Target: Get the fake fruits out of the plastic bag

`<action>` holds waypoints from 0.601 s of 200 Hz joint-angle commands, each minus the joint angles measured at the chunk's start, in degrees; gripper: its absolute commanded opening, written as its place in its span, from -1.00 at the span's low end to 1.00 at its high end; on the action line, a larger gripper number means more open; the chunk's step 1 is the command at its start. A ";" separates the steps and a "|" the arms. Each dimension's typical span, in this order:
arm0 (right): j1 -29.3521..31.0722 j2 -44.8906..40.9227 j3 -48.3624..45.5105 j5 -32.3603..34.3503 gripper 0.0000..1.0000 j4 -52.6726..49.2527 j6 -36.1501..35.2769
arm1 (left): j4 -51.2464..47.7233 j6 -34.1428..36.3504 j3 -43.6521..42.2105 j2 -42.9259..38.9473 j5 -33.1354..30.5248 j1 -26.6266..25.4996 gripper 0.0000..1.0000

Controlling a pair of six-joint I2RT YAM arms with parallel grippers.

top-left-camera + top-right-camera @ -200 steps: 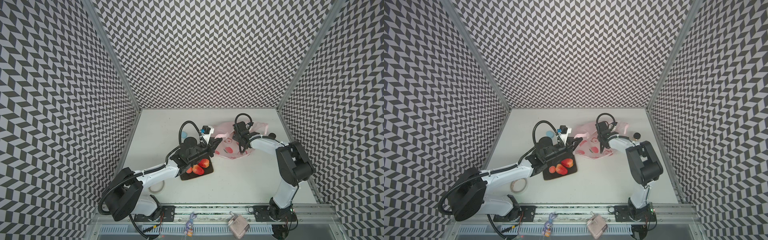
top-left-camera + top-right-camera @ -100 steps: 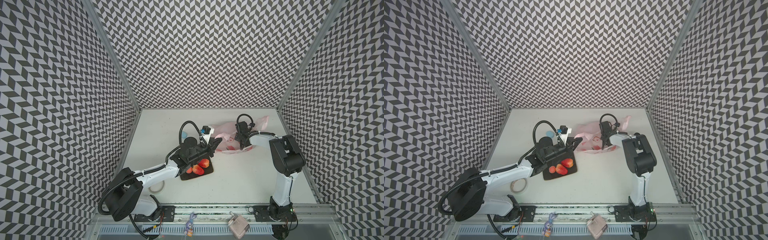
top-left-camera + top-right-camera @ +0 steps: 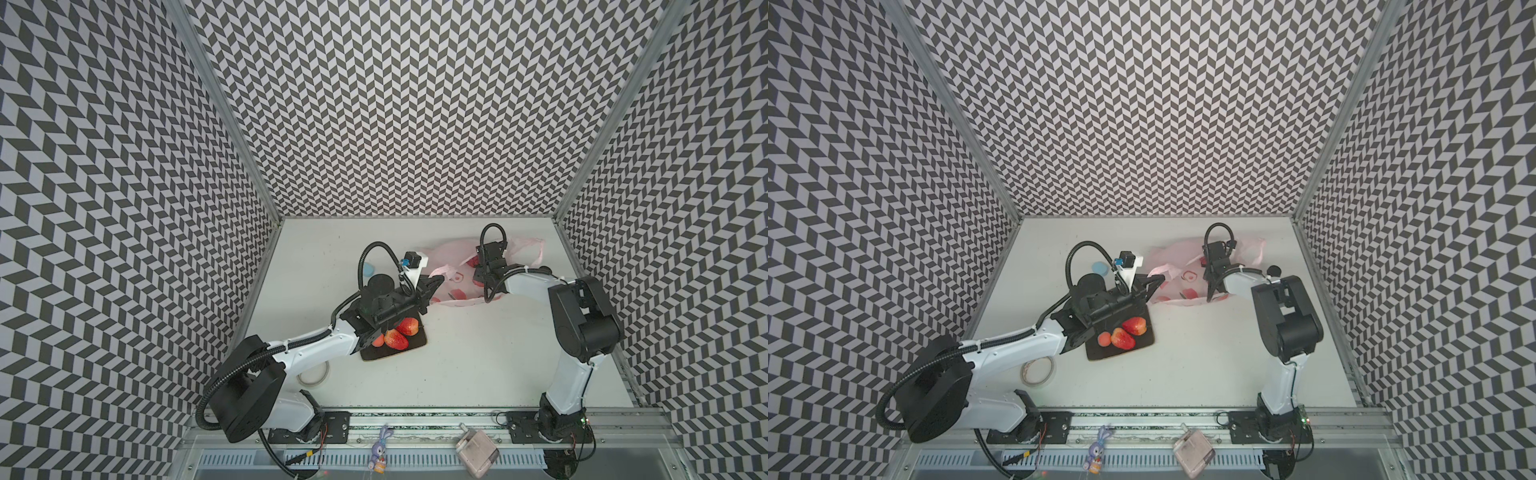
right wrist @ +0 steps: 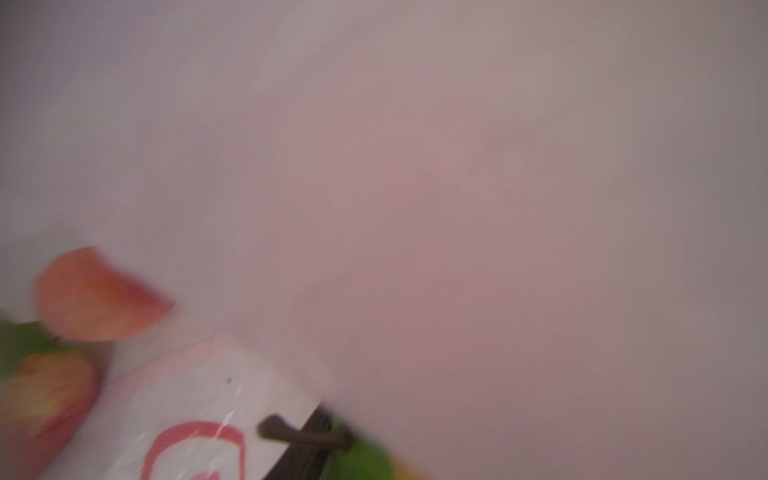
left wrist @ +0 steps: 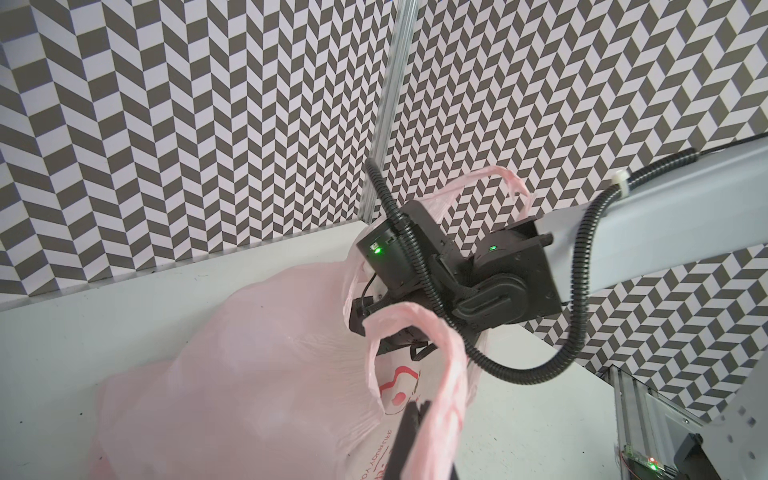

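Some fake fruits (image 3: 399, 338) are out on the plate (image 3: 415, 351); others are inside the plastic bag (image 3: 453, 266).

Two red-yellow peach-like fruits and an orange ball (image 3: 1104, 338) sit bunched on the dark plate, and the badly blurred right wrist view shows what look like peaches with green leaves in the bag. The bag lies crumpled on the table (image 3: 478, 365) at 1 o'clock from the plate. The left gripper (image 3: 434, 284) is clamped on a loop handle (image 5: 415, 324). The right gripper (image 3: 1211, 291) reaches into the bag's mouth, and I cannot tell whether its jaws are apart or together. A light-blue blob (image 3: 368, 269) lies at 11 o'clock from the plate and a tape roll (image 3: 1038, 372) at 8 o'clock.
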 commanded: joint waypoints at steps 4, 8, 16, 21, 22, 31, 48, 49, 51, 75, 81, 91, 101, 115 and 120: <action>1.62 -6.36 -3.62 -5.58 -0.15 5.46 -3.81 | 1.08 0.12 1.31 0.04 -1.60 -0.12 -1.00; 1.89 -7.15 -4.14 -6.24 -0.15 5.68 -4.26 | 1.16 0.21 1.43 0.19 -1.73 -0.07 -1.00; 2.34 -8.68 -5.08 -8.22 -0.15 6.21 -5.07 | 1.21 0.30 1.65 0.50 -1.88 0.02 -1.00; 2.63 -9.71 -5.69 -9.22 -0.15 6.52 -5.50 | 1.34 0.38 1.87 0.78 -1.96 0.11 -1.00; 2.69 -9.89 -5.80 -9.31 -0.15 6.52 -5.55 | 1.34 0.38 1.90 0.79 -1.96 0.15 -1.00; 3.10 -11.60 -6.91 -11.42 -0.15 6.90 -6.15 | 1.58 0.39 2.29 1.26 -1.99 0.27 -1.00; 3.51 -14.81 -8.76 -15.14 -0.15 7.28 -7.20 | 1.91 0.56 3.04 2.29 -2.03 0.83 -1.00; 3.53 -15.03 -8.84 -15.26 -0.15 7.30 -7.28 | 1.93 0.56 3.10 2.34 -2.00 0.86 -1.00; 3.55 -15.42 -9.11 -15.83 -0.15 7.36 -7.52 | 2.01 0.63 3.25 2.48 -2.03 0.93 -1.00; 3.90 -20.04 -12.14 -21.81 -0.15 9.27 -9.94 | 2.64 0.74 4.48 3.98 -1.62 2.15 -1.00; 3.90 -21.31 -13.00 -23.48 -0.15 10.04 -10.80 | 2.87 0.74 4.75 4.34 -1.45 2.48 -1.00; 3.95 -23.02 -14.34 -25.39 -0.15 11.04 -11.60 | 3.24 0.65 5.33 4.92 -1.10 2.97 -1.00; 3.98 -24.29 -15.54 -26.59 -0.15 11.86 -12.05 | 3.60 0.65 5.91 5.69 -0.69 3.41 -1.00; 3.90 -25.26 -16.37 -25.34 -0.15 11.64 -11.86 | 4.06 0.68 6.75 6.69 -0.01 3.86 -1.00; 3.90 -25.42 -16.34 -24.70 -0.15 11.11 -11.72 | 4.17 0.71 7.07 6.95 0.25 3.89 -1.00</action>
